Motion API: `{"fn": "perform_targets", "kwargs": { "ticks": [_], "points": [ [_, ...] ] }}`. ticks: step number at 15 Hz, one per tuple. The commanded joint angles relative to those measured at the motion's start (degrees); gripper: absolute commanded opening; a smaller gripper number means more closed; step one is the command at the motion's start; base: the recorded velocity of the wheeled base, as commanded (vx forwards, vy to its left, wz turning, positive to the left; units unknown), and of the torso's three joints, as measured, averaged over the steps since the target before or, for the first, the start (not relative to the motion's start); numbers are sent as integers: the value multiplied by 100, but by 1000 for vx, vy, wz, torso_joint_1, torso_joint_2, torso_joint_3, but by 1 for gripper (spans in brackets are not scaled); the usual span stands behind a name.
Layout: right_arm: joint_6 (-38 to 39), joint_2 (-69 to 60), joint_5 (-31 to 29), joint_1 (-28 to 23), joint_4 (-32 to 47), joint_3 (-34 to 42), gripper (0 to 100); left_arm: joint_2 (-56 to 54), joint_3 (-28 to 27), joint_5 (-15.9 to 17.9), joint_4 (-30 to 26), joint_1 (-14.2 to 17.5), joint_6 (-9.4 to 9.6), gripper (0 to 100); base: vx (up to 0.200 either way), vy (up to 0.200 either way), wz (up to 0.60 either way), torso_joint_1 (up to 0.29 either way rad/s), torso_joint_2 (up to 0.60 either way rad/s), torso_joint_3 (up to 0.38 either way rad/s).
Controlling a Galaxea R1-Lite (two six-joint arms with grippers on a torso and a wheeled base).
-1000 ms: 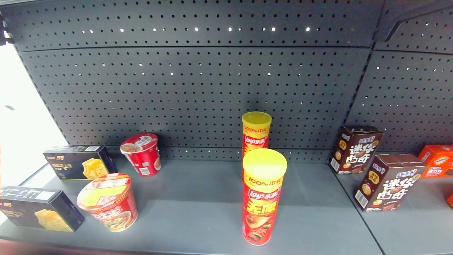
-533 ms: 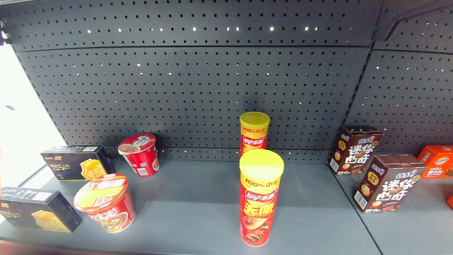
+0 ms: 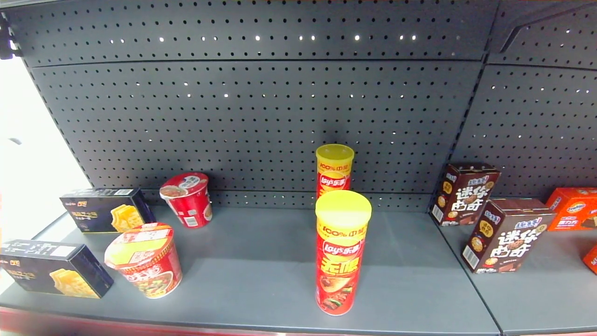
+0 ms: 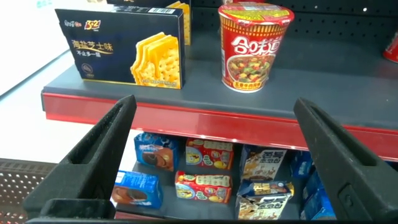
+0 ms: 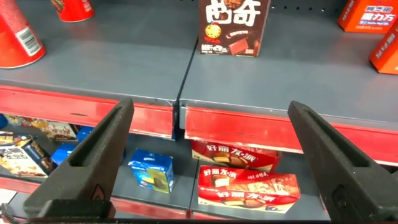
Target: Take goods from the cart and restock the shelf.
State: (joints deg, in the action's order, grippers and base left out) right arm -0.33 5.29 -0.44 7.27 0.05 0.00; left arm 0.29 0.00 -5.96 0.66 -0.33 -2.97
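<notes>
Before shelf (image 3: 261, 280), end effectors (image 4: 214, 103) (image 5: 211, 104) wide, empty

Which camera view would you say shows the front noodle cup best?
The left wrist view: the front noodle cup stands close, side-on, label facing. The head view shows the front noodle cup from above, lid and side.

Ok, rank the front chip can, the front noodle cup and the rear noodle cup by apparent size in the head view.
1. front chip can
2. front noodle cup
3. rear noodle cup; it stands farther back, so its true size is unsure.
</notes>
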Motion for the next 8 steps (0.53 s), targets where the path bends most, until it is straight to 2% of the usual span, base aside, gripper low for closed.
{"fn": "perform_targets", "kwargs": {
  "ticks": [1, 8],
  "points": [
    [-2, 16, 0, 3, 4, 0, 100, -3, 0, -2, 4, -2, -1, 100, 0, 0, 0, 0, 0, 0],
    [-11, 16, 0, 3, -5, 0, 100, 6, 0, -2, 4, -2, -1, 100, 0, 0, 0, 0, 0, 0]
  ]
}}
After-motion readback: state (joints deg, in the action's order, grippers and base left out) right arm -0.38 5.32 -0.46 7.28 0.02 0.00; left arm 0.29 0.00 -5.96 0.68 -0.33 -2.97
